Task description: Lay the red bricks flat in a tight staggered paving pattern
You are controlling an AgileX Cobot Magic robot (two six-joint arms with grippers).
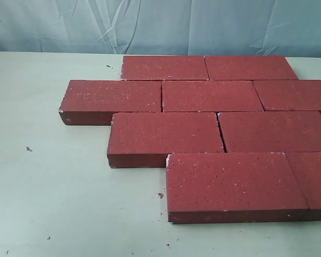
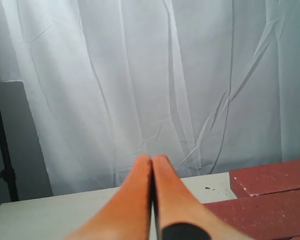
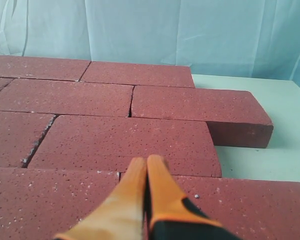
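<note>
1. the red bricks [image 1: 214, 115] lie flat on the table [image 1: 53, 193] in four staggered rows, packed side by side with only thin gaps.
2. the right gripper [image 3: 146, 161] hangs over the bricks, jaws pressed together, holding nothing.
3. the left gripper [image 2: 151, 160] is likewise closed and empty, beside the bricks' edge, facing the curtain [image 2: 140, 75].

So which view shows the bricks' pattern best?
The exterior view: all four staggered rows of bricks show from above, though the right edge is cropped. The right wrist view sees several bricks at a low angle; the left wrist view only a corner.
</note>
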